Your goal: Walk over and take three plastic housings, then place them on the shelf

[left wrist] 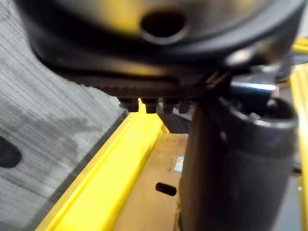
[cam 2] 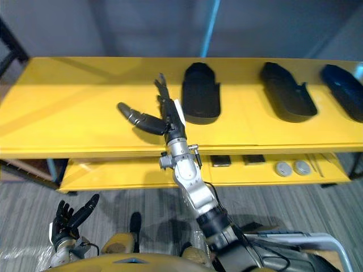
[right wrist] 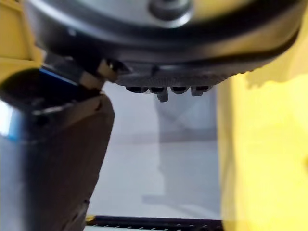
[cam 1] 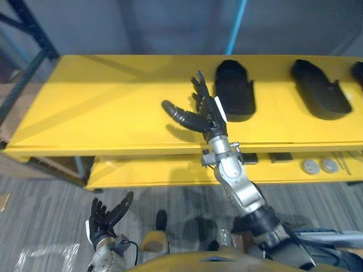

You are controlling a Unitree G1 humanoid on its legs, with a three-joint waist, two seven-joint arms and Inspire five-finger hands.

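Observation:
Three black plastic housings lie on the yellow shelf's top board [cam 1: 102, 107]: one near the middle [cam 1: 233, 89], a second to its right [cam 1: 320, 89], and a third at the far right [cam 2: 343, 90]. My right hand [cam 1: 203, 112] is raised over the board just left of the middle housing, open, fingers straight and thumb spread to the left, holding nothing. Low at the left, above the carpet, my left hand [cam 1: 105, 218] hangs open and empty.
The shelf's lower yellow board [cam 1: 170, 170] carries small dark blocks [cam 1: 281, 157] and two round grey discs [cam 1: 319, 166] at the right. A blue post [cam 1: 235, 25] rises behind the shelf. A dark blue rack frame [cam 1: 28, 51] stands at the far left. Grey carpet lies below.

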